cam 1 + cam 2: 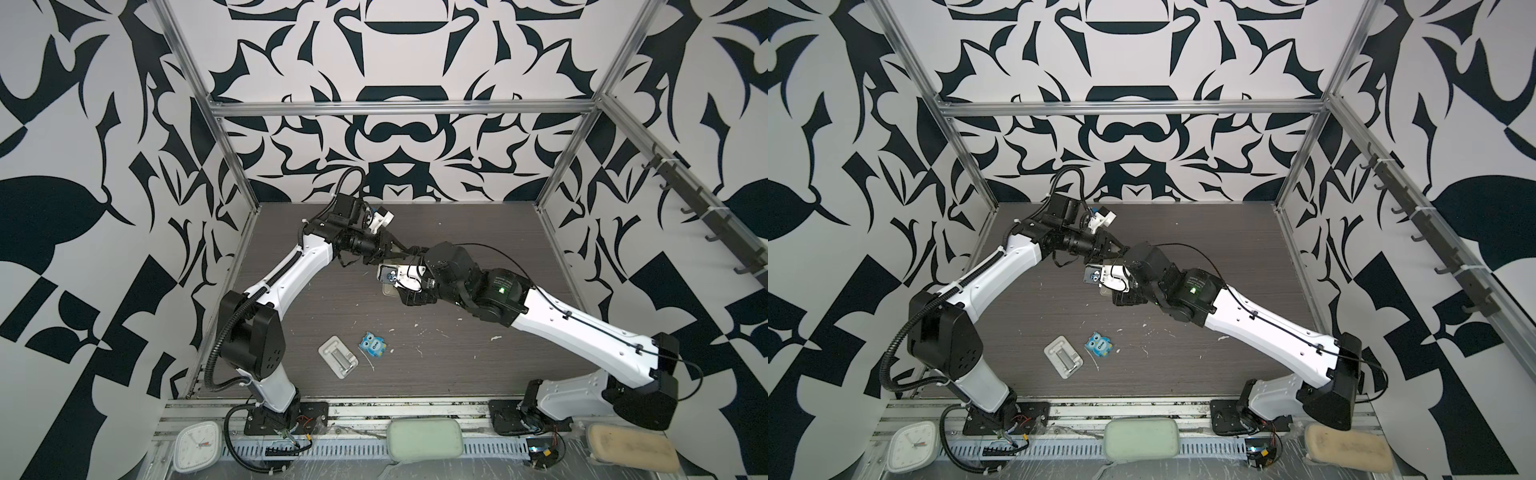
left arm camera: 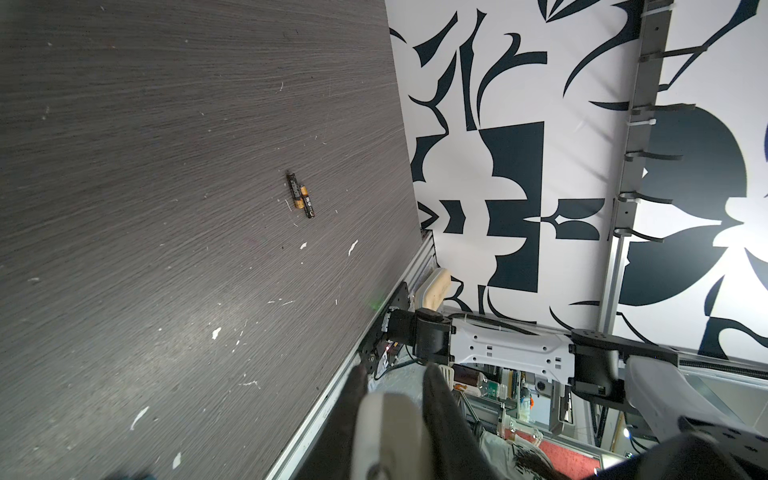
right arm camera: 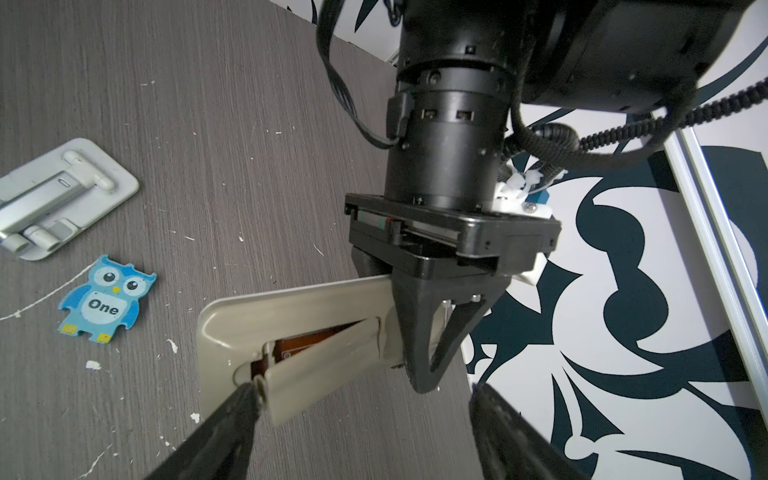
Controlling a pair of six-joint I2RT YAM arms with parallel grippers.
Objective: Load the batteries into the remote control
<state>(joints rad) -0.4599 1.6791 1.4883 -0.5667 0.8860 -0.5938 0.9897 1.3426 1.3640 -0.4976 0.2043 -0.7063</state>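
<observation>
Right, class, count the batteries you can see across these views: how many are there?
2. Both lie on the table, side by side, offset lengthwise: one battery and a second battery. The remote has a half-covered bay that might hide more.

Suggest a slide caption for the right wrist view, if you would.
Left gripper clamps the remote control; the open right gripper touches the raised battery cover.

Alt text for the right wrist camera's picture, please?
The left pincer clamps one end of a remote control, back up, battery cover ajar. One tip of the open right pincer touches the cover; a blue owl lies nearby.
</observation>
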